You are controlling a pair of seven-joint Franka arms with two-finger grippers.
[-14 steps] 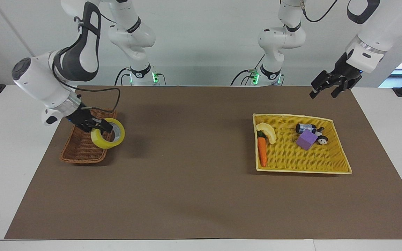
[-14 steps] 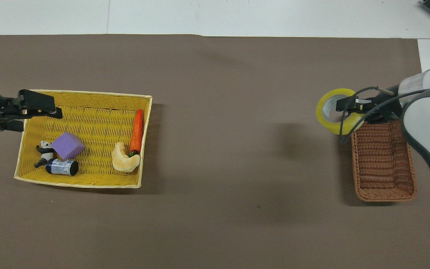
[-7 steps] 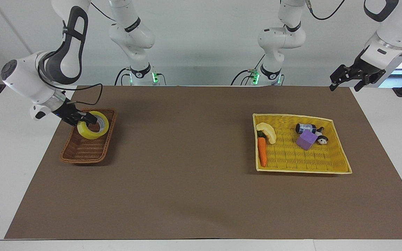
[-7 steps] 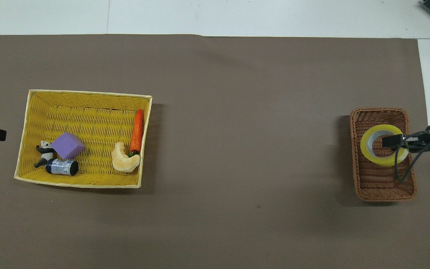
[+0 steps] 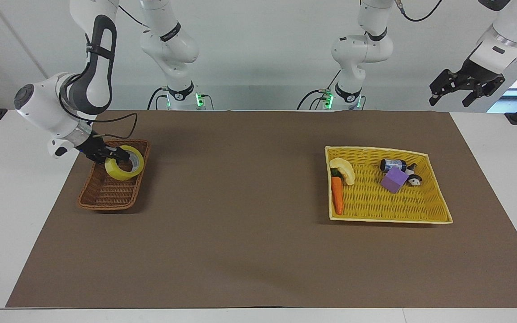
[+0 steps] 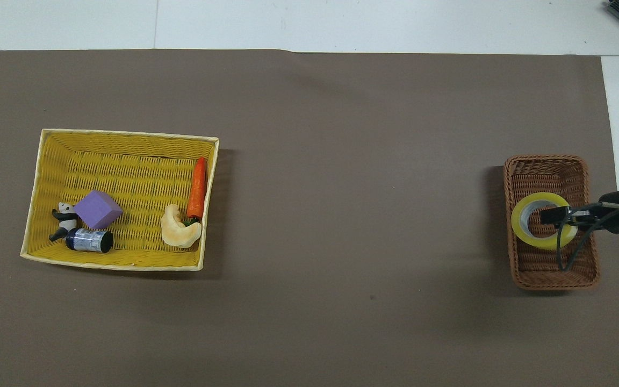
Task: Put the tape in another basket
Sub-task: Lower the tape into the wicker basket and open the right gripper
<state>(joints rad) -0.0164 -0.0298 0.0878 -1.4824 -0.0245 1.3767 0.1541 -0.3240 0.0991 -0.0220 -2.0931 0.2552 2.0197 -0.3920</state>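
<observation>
Since the earlier frames, right gripper (image 5: 116,157) carried the tape (image 5: 124,163) from beside the brown wicker basket (image 5: 106,197) to over its inside, on the part nearer the robots. Fingers were clamped on the tape's rim, one reaching into the grey-white core. Whether the roll touched the basket floor: can't tell. Basket sat at the right arm's end of the tabletop (image 5: 240,251), otherwise holding nothing visible.

Left gripper (image 5: 455,89) pulled back and up, hanging past the mat's corner at the left arm's end, fingers spread apart, holding nothing; left arm waited.

Yellow tray basket (image 5: 433,220) held a carrot (image 5: 337,194) and a pale crescent-shaped piece (image 5: 344,169) touching at its end, plus a purple block (image 5: 394,180), a panda figure (image 5: 413,175) and a small dark can (image 5: 392,164) on its side, clustered together. Can label unreadable.
</observation>
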